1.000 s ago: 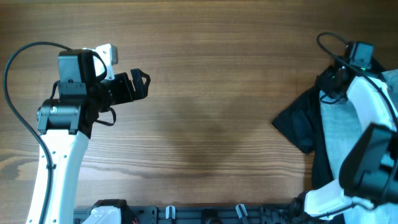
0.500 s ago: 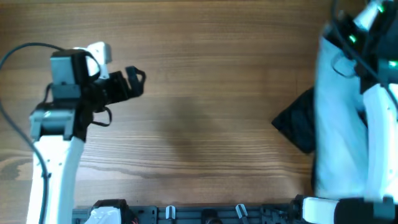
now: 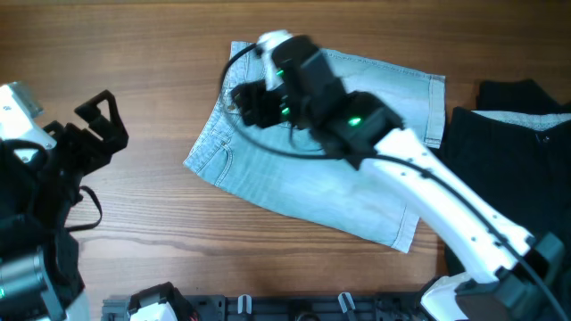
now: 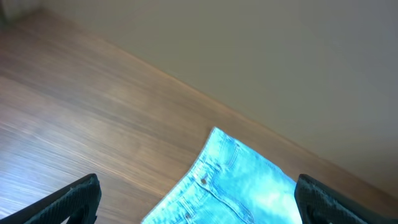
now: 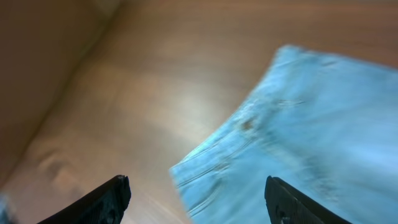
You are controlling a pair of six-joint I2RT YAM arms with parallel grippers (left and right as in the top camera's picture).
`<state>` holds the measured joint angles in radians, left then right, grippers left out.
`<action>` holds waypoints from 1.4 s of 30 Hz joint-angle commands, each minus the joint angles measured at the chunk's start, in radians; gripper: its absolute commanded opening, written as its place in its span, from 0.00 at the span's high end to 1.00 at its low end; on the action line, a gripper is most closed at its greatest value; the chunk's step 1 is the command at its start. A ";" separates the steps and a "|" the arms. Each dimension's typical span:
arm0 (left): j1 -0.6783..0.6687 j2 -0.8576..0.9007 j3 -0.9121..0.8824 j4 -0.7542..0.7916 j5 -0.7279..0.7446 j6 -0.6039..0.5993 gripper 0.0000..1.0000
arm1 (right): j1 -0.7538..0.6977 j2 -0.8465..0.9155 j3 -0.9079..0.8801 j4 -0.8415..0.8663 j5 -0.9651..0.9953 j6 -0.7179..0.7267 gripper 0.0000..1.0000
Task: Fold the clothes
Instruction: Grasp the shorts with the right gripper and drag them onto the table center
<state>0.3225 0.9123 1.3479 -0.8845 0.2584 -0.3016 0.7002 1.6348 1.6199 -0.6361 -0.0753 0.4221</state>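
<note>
Only overhead shows the plain black fabric garment (image 3: 513,143) at 3 o'clock. Right arm (image 3: 428,187) stretches across light-blue faded denim shorts (image 3: 303,187); left gripper (image 4: 196,193) and right gripper (image 5: 196,190) gape wide, empty.

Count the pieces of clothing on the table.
2: denim shorts spread mid-table, and a black garment at the right edge, partly out of frame; more may be hidden.

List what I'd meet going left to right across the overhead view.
left end effector → light-blue denim shorts → black garment. The right arm lies across the shorts, so it is left out of the order.
</note>
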 commanded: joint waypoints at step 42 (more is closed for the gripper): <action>-0.089 1.263 0.010 0.006 -0.435 -0.320 0.96 | -0.375 -0.240 0.010 -0.511 0.192 -0.011 0.22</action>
<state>0.0486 2.0846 1.4216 -0.8299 0.0811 -0.5327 0.3309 1.3506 1.6222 -1.1076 0.0616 0.4217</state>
